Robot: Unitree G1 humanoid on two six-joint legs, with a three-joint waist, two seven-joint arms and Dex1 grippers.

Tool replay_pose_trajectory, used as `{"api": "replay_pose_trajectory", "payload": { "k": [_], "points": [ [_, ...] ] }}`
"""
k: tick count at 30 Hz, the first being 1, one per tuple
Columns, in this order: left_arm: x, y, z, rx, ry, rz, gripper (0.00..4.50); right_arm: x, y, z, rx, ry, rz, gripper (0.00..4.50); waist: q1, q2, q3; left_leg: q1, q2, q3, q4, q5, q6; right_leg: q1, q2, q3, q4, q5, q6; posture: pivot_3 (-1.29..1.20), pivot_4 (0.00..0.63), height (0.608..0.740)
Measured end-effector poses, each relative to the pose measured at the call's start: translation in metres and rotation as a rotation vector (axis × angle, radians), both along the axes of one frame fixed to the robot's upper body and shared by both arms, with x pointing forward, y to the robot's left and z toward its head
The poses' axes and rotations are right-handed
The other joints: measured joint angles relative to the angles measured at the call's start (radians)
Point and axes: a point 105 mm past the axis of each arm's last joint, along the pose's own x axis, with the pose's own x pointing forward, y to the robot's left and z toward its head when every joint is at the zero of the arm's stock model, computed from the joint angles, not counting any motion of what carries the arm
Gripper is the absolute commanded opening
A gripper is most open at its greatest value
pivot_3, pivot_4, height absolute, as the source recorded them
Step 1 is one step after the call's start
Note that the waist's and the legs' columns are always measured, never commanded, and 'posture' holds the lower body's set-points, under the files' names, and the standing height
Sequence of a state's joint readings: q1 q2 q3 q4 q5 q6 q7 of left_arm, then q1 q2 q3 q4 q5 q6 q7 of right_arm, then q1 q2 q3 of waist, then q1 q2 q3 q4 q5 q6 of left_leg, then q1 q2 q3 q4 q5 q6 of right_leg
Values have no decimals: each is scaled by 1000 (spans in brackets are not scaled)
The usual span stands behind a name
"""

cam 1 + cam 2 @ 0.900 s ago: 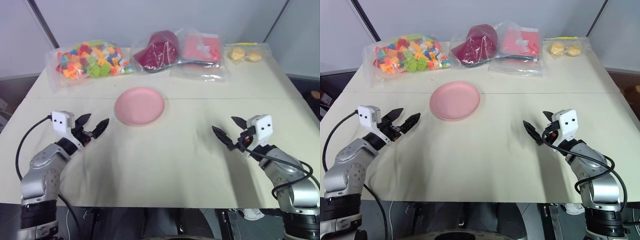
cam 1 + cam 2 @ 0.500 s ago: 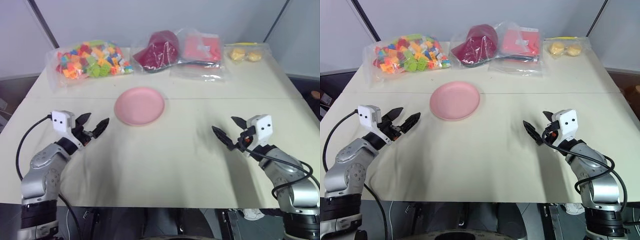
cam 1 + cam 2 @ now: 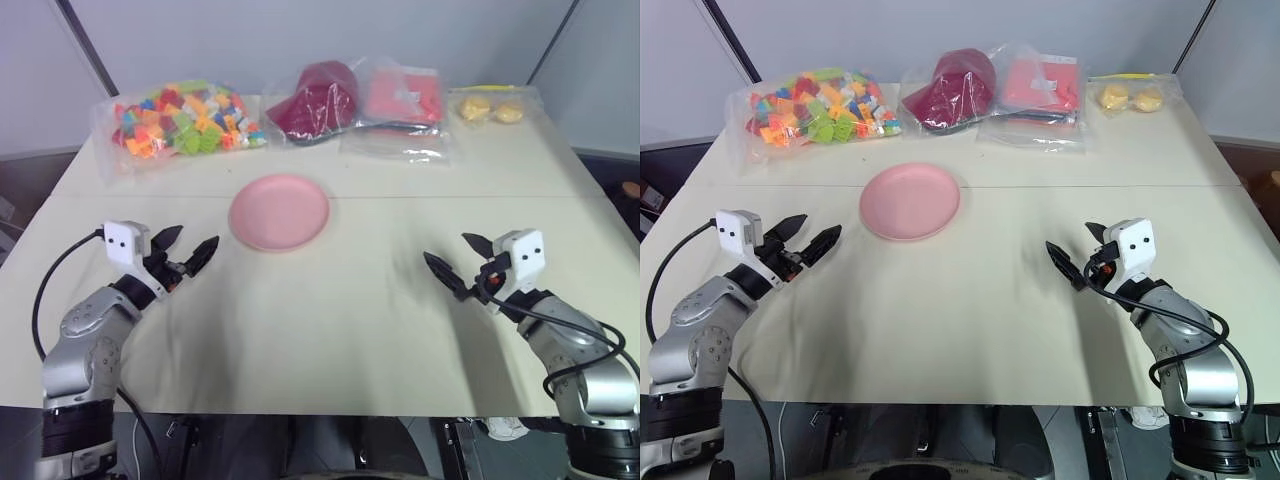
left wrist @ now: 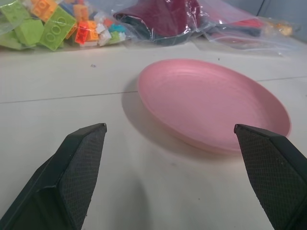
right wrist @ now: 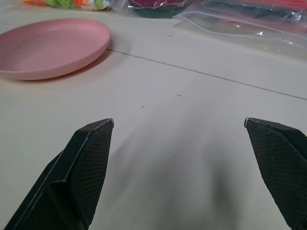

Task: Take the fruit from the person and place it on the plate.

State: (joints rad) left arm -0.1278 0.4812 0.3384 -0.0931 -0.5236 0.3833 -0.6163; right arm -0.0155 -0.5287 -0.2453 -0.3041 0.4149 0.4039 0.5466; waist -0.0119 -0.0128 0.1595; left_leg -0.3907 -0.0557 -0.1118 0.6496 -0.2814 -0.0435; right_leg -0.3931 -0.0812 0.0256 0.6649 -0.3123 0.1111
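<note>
No legible text, label, brand, number or sign in any view. The clear bags at the far edge of the desk [image 3: 330, 330], behind the plate [image 3: 279, 211], carry no readable print: the bag of coloured bricks [image 3: 180, 118], the dark red bagged item [image 3: 315, 100], the bag of flat red pieces [image 3: 402, 98] and the bag with pale yellow lumps [image 3: 490, 108] all show plain plastic. The plate is plain pink, unmarked. The white housings by each pincer show two dark dots, no lettering.
</note>
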Motion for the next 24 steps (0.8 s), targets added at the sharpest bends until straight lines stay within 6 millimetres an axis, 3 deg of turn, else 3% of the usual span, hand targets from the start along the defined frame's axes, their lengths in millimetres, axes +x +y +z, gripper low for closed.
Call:
{"api": "replay_pose_trajectory", "payload": {
  "k": [24],
  "points": [
    [0, 1, 1, 9, -1, -1, 4454, 0, 1, -1, -1, 2, 3, 4500, 0, 0, 0, 0, 0, 0, 0, 0, 0, 0, 0, 0, 0, 0, 0, 0, 150, 740]
  ]
}}
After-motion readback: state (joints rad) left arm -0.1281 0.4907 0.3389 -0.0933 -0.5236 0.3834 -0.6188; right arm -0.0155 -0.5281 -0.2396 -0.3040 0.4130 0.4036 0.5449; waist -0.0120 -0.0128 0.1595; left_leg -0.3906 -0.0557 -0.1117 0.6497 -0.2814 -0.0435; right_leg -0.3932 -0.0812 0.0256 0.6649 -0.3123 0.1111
